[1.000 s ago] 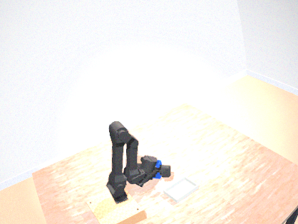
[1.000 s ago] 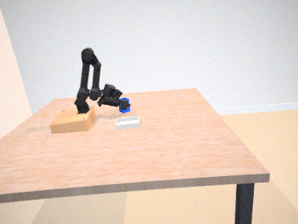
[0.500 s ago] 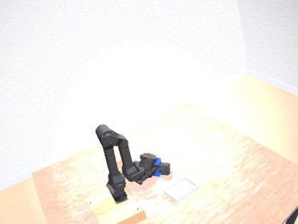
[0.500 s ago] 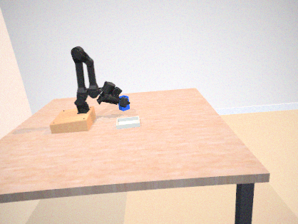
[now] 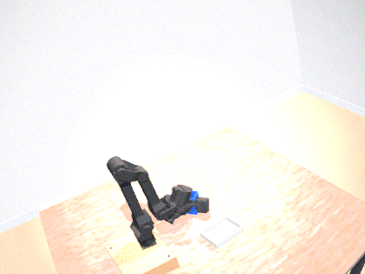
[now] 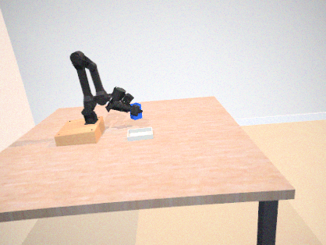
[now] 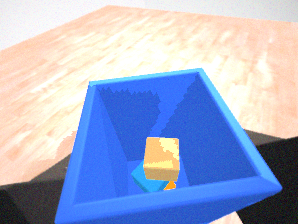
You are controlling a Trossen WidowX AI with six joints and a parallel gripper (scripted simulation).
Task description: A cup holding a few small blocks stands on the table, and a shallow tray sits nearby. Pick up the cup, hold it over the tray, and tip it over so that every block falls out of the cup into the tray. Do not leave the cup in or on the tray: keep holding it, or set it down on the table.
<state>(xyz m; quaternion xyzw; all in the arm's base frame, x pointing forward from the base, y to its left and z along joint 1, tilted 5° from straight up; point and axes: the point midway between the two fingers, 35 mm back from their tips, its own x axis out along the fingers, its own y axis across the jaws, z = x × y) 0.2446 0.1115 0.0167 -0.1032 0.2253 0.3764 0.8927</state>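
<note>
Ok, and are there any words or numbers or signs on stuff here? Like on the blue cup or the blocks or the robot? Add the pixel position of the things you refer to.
No, there are none that I can read.
Blue cup (image 5: pixel 193 210) (image 6: pixel 136 116) (image 7: pixel 220 125): no writing shows.
Tan block inside it (image 7: pixel 161 152): no writing shows.
Tray (image 5: pixel 210 240) (image 6: pixel 140 137): no writing shows.
Robot arm (image 5: pixel 150 194) (image 6: pixel 83 82): too small in the pictures to tell.

The top view looks steeply down from high up over the bench (image 5: pixel 279 196) (image 6: pixel 156 164) (image 7: pixel 45 75), taking in the arm and pale wall. The exterior view stands farther back, facing the bench's near edge at a shallower downward slant. Both share arm and tray (image 5: pixel 210 241) (image 6: pixel 140 136). The wrist view sits close, peering into the blue cup (image 5: pixel 192 212) (image 6: pixel 136 117) (image 7: pixel 155 200), bench beyond.
</note>
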